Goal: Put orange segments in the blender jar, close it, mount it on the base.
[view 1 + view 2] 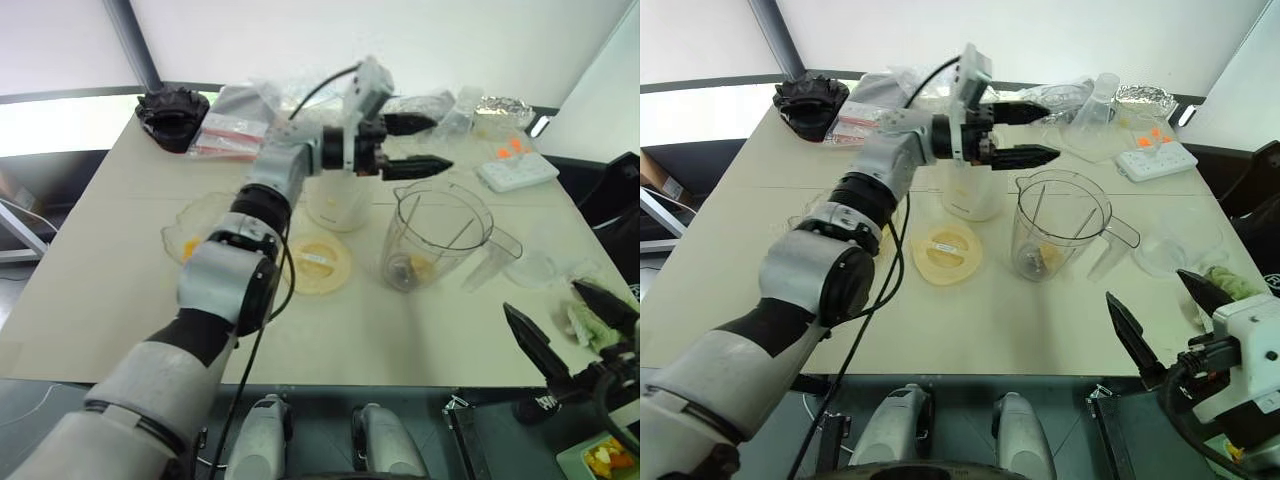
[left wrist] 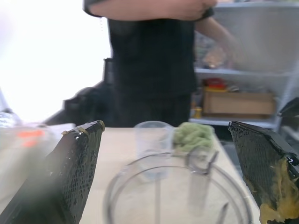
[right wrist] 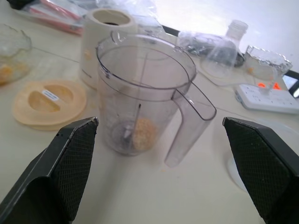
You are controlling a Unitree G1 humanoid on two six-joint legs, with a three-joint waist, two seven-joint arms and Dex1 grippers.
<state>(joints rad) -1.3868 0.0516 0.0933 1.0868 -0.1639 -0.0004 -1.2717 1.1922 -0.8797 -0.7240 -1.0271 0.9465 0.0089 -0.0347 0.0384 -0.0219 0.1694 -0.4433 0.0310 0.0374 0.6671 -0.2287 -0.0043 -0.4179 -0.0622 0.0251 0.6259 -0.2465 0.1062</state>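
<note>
The clear blender jar [image 1: 437,232] stands upright and uncovered at the table's middle, handle toward the right, with an orange segment [image 3: 144,133] beside the blade at its bottom. More orange segments [image 1: 189,246] lie in a shallow glass bowl [image 1: 200,215] to the left. The cream-white base [image 1: 335,203] stands just behind and left of the jar. My left gripper [image 1: 443,144] hovers open and level over the jar's far rim, with orange pulp stuck on one finger [image 2: 279,196]. High at the near right, my right gripper [image 1: 542,297] is open and empty.
A flat cream-yellow lid [image 1: 318,262] lies between bowl and jar. Plastic packets [image 1: 232,135] and a black object [image 1: 172,115] sit at the far left, a white power strip [image 1: 516,172] at the far right. A person in a dark top [image 2: 152,60] stands at the table's right end.
</note>
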